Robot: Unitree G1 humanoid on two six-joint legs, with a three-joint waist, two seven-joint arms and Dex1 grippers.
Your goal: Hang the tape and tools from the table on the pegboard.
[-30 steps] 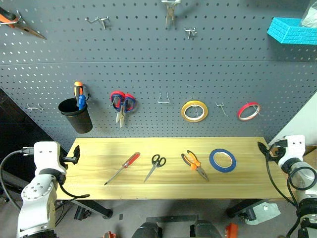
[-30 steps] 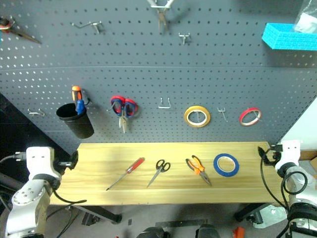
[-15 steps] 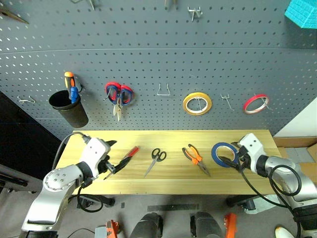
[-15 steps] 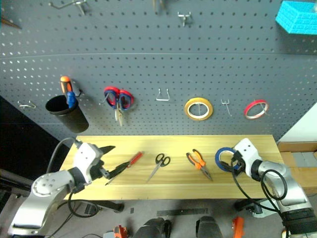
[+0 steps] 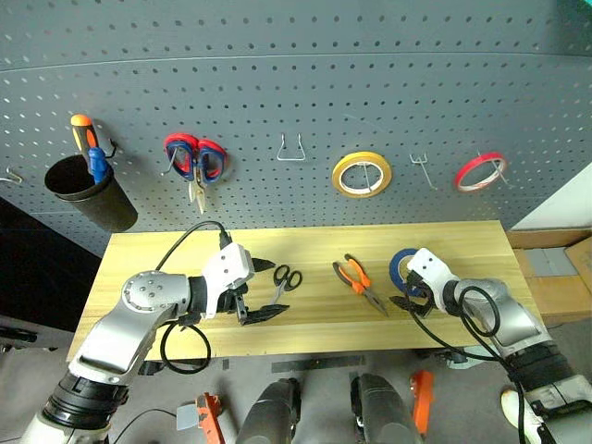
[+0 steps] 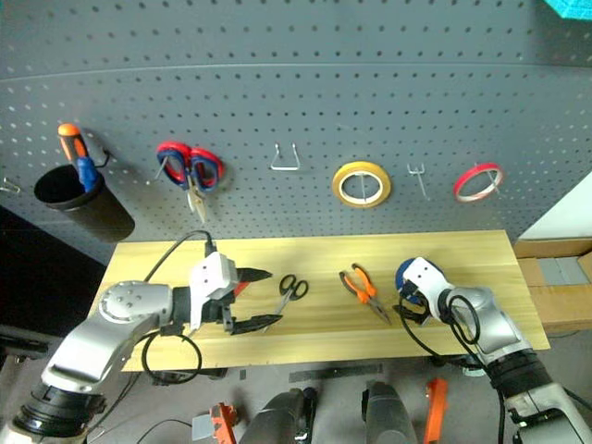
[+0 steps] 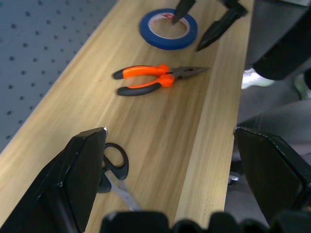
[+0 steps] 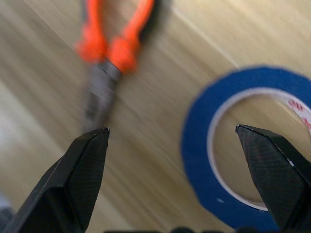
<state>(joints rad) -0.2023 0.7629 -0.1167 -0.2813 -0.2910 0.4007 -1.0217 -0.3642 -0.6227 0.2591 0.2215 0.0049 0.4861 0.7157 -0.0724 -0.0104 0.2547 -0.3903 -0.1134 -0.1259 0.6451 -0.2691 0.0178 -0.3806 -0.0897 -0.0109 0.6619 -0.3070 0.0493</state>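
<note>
Both jaws gape wide: left gripper [image 5: 262,289] by the scissors [image 5: 283,283], right gripper [image 5: 408,294] over the flat blue tape [image 7: 168,28], white-cored.

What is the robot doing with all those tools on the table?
It is about to tidy them onto the pegboard. Nothing has been picked up yet. Its left gripper, open, is over the table beside the scissors, near the red screwdriver. Its right gripper, also open, reaches down at the blue tape, one finger inside the ring and one outside. The orange pliers lie flat between them.
</note>
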